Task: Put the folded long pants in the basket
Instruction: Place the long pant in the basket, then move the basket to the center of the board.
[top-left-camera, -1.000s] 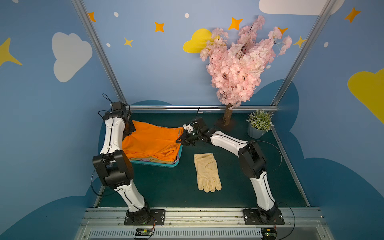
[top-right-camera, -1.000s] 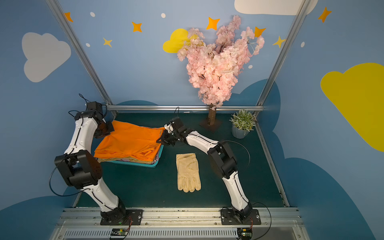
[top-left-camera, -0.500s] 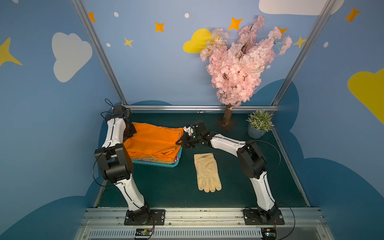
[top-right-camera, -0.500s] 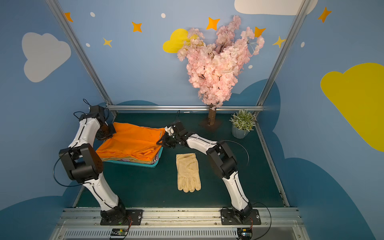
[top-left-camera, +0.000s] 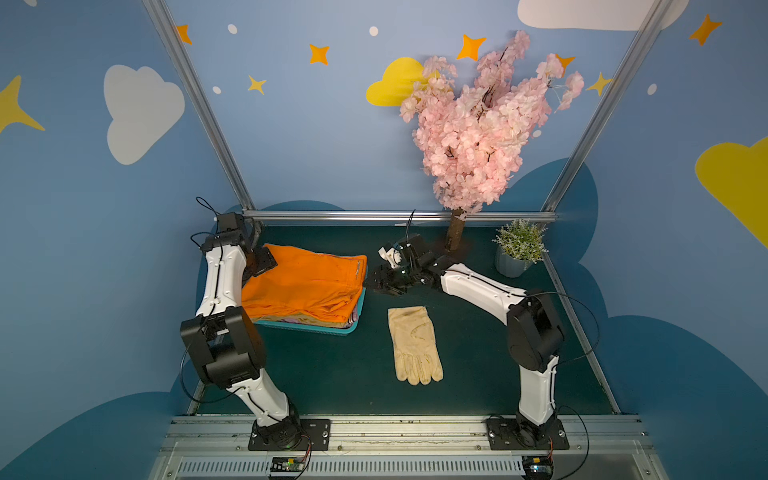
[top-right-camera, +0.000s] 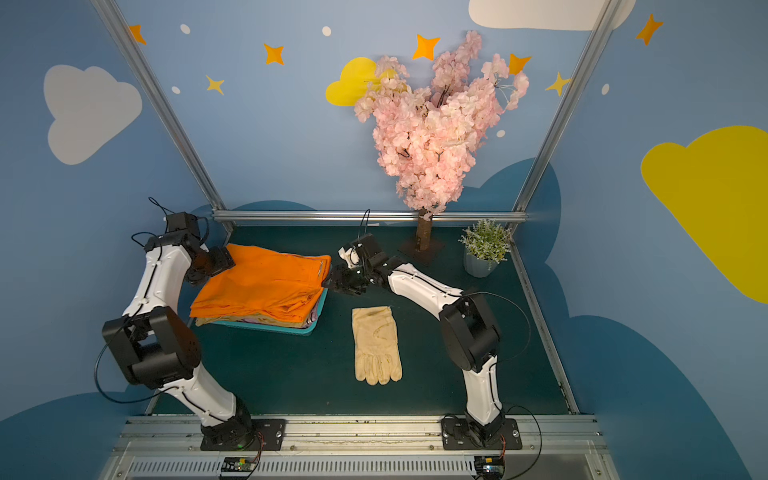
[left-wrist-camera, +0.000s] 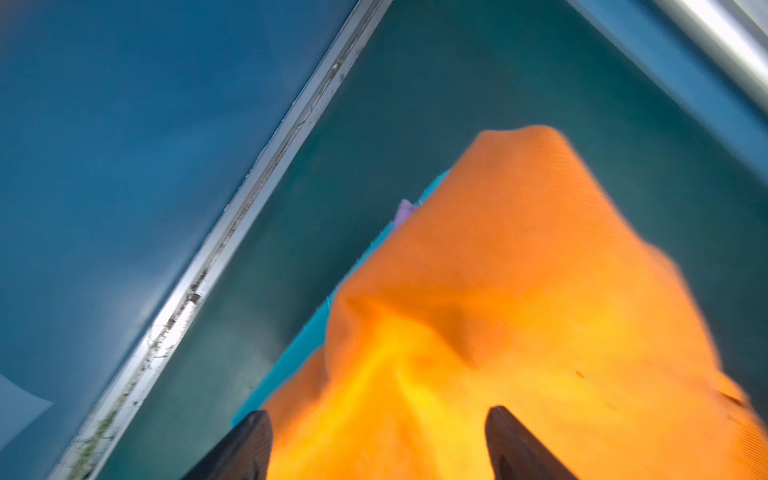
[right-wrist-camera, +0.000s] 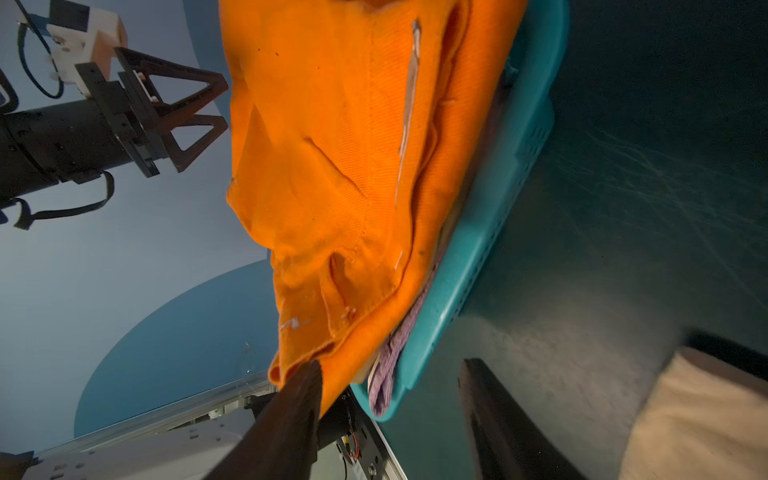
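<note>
The orange folded long pants (top-left-camera: 307, 286) (top-right-camera: 266, 286) lie on top of a stack in the teal basket (top-left-camera: 307, 330) (top-right-camera: 270, 328). Lilac cloth (right-wrist-camera: 386, 374) and tan cloth (top-right-camera: 249, 320) peek out under them. My left gripper (top-left-camera: 259, 259) (left-wrist-camera: 378, 419) is open at the pants' far left corner, and the orange cloth (left-wrist-camera: 519, 291) lies loose between and beyond its fingers. At the basket's right end my right gripper (top-left-camera: 372, 282) (right-wrist-camera: 390, 370) is open too. Its fingers (right-wrist-camera: 299, 399) are just off the pants' right edge.
A cream glove lies on the green mat, right of the basket and just in front of my right gripper. A blossom tree (top-left-camera: 457, 232) and a potted plant (top-left-camera: 517, 253) stand at the back right. The frame rail (left-wrist-camera: 232, 232) runs close behind the basket.
Both grippers have opened and let go of the orange pants. The pants have settled onto the stack in the basket. The left arm has sunk a little.
</note>
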